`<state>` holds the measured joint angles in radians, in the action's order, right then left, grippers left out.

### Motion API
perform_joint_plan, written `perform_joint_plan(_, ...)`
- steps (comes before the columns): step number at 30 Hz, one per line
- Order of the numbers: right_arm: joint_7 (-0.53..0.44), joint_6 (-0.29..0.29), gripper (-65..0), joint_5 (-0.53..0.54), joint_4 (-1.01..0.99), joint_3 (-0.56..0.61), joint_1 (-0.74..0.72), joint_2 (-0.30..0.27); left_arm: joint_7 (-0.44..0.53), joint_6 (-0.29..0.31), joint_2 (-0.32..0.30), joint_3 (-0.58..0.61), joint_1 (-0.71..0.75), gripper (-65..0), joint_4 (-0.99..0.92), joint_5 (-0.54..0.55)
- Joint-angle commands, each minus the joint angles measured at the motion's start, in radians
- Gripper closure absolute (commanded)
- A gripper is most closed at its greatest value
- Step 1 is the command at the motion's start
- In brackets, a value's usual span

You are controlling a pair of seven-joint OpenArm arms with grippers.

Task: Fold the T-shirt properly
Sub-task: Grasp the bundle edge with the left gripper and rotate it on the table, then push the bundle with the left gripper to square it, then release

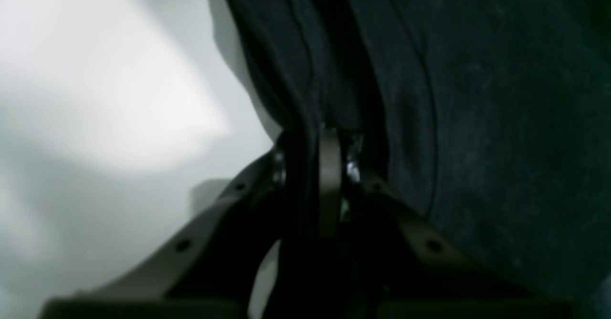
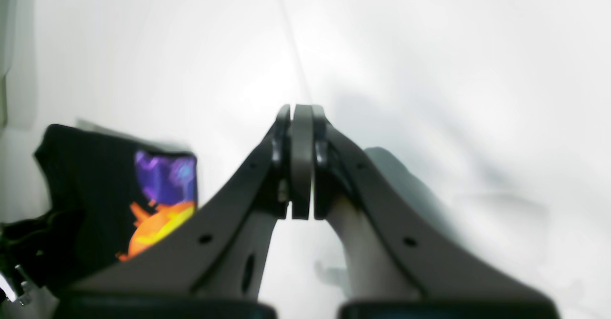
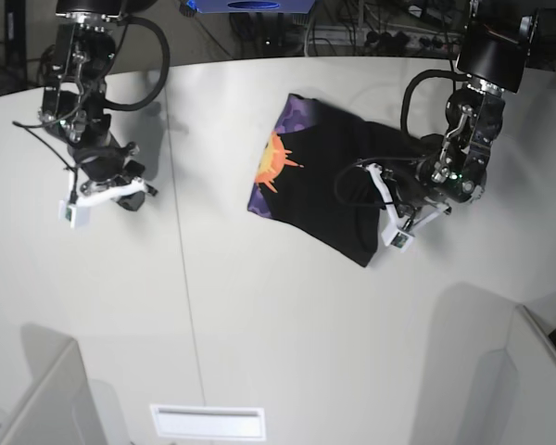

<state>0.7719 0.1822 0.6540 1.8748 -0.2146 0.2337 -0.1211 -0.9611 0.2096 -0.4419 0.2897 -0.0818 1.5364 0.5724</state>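
Observation:
The black T-shirt (image 3: 320, 190) lies partly folded right of the table's middle, its orange sun and purple print facing up at its left end. My left gripper (image 3: 363, 185) holds the shirt's right part. In the left wrist view the left gripper (image 1: 329, 137) is shut on a fold of the T-shirt (image 1: 477, 94), with dark cloth bunched around the fingertips. My right gripper (image 3: 130, 197) hangs over bare table far left of the shirt. The right wrist view shows the right gripper (image 2: 301, 113) shut on nothing, and the T-shirt (image 2: 95, 180) lies off at the lower left.
A thin seam (image 3: 181, 232) crosses the white table from back to front, between the right arm and the shirt. White partitions stand at the front left (image 3: 37, 389) and front right (image 3: 528, 371). A slot (image 3: 208, 422) lies at the front edge.

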Motion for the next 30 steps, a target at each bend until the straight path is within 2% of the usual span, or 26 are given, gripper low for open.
perform_joint_plan(1,-0.016,-0.008,0.0,0.008,0.021,-0.013,0.0,-0.009,-0.015,0.003,-0.011,0.027,-0.028,0.0,0.005,-0.005)
perform_joint_plan(6,-0.016,-0.008,0.0,0.008,0.021,-0.052,0.048,-0.009,-0.014,0.004,-0.034,0.184,-0.137,0.0,0.005,-0.005)
perform_joint_plan(19,-0.018,-0.006,0.0,0.008,0.021,-0.053,0.131,-0.009,-0.008,0.006,-0.031,0.633,-0.427,0.0,0.005,-0.005)
perform_joint_plan(28,-0.018,-0.006,0.0,0.007,0.021,-0.053,0.155,0.034,0.133,0.009,-0.034,0.859,-0.571,0.0,0.002,-0.005)
perform_joint_plan(30,-0.018,-0.006,0.0,0.007,0.021,-0.053,0.158,0.045,0.158,0.046,-0.034,0.894,-0.596,0.0,0.002,-0.007)
